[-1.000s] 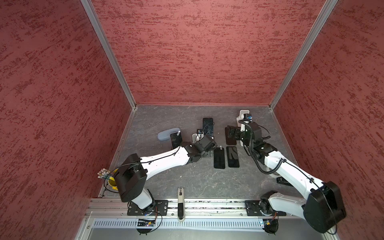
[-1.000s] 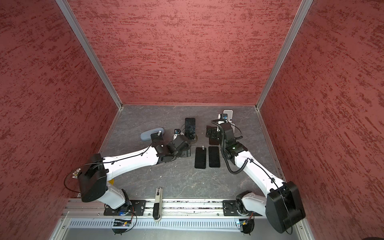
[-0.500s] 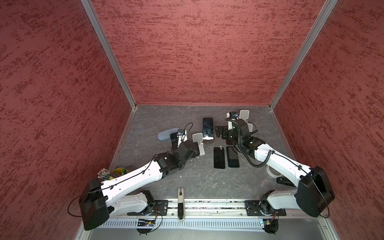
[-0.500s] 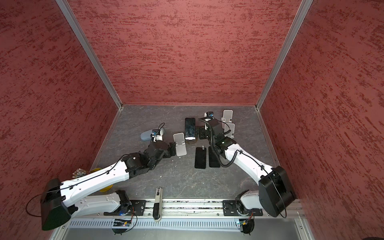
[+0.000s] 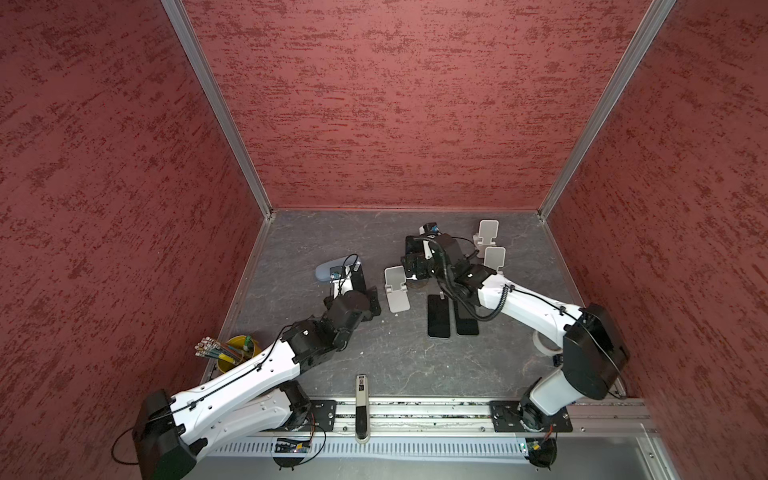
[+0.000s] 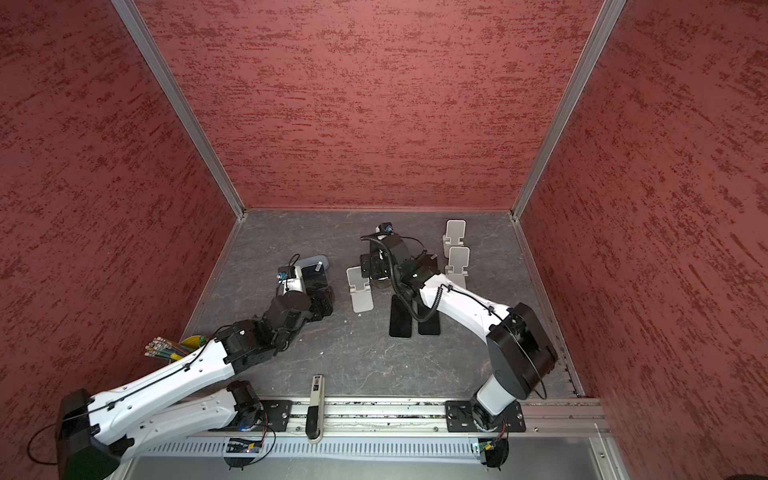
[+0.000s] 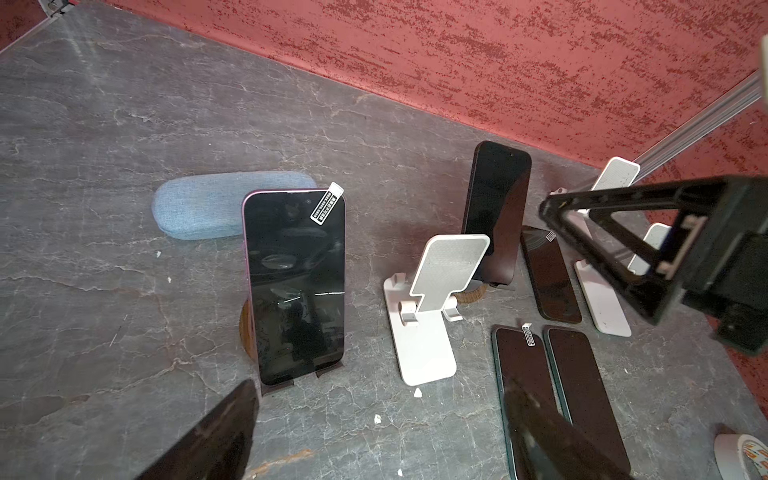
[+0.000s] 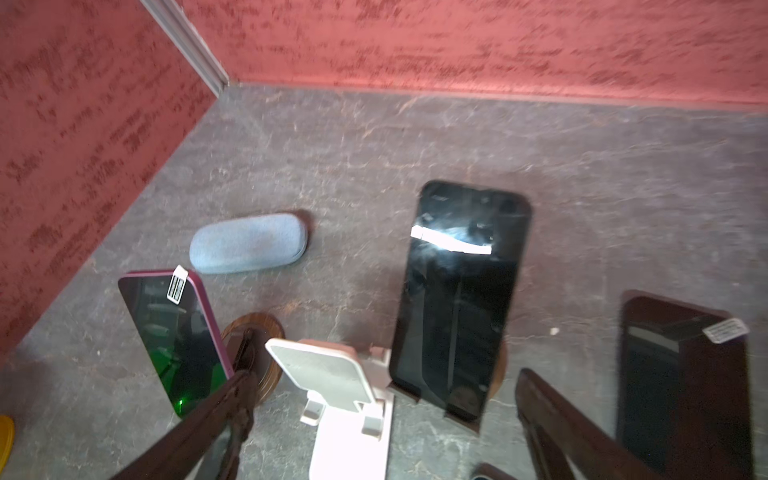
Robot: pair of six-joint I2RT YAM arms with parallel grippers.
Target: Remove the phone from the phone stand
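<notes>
left end effector (image 7: 380,395) wide, empty, near pink-rimmed phone (image 7: 295,286), propped on round wooden stand (image 7: 247,328) left of table (image 5: 395,361) centre; blue case (image 7: 216,205) just behind it. Empty white stand (image 7: 432,307) mid-table. Black phone (image 8: 461,299) propped on 2nd wooden stand (image 7: 471,296) beside it; right end effector (image 8: 384,376) wide, empty, hovering close to it.

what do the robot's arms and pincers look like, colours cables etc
Both the left arm and right arm have smooth white shells with chunky black joints. Thin black cables are clipped along them, and a ribbed black hose loops near the right wrist. The left pincer and right pincer are black, with long flat fingers; the right one's show an open triangular frame.
</notes>
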